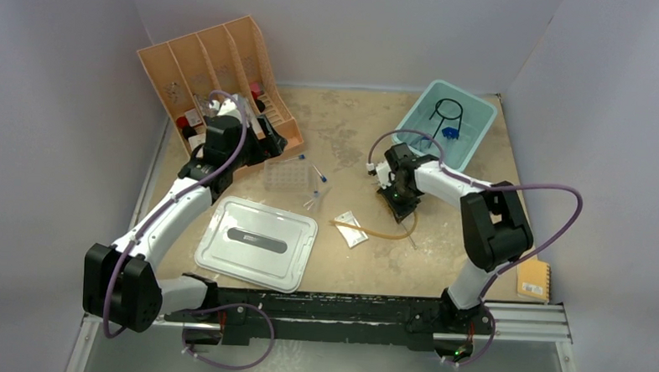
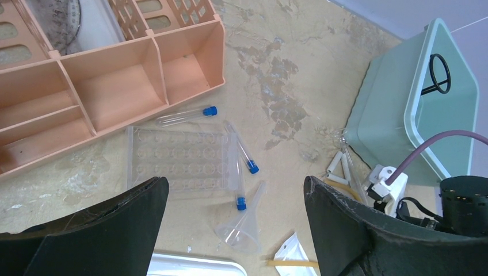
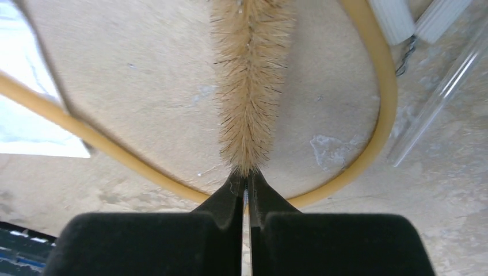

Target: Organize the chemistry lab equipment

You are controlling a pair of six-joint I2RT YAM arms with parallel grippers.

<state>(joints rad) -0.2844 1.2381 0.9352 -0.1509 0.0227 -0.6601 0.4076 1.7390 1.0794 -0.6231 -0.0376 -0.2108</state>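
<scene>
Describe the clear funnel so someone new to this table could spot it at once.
Start at the peach slotted organizer at the far left; the clear tube rack lies in front of it. Off the rack's near right corner, beside the blue-capped tubes, the funnel lies on its side. It alone flares into a cone and has no blue cap.

Top external: high above the near edge, looking down on the whole table (image 1: 345, 136). Left wrist: angled down, mid-distance, sharing the clear tube rack (image 2: 178, 158) with it. Right wrist: very close over the amber rubber hose (image 3: 382, 86).
</scene>
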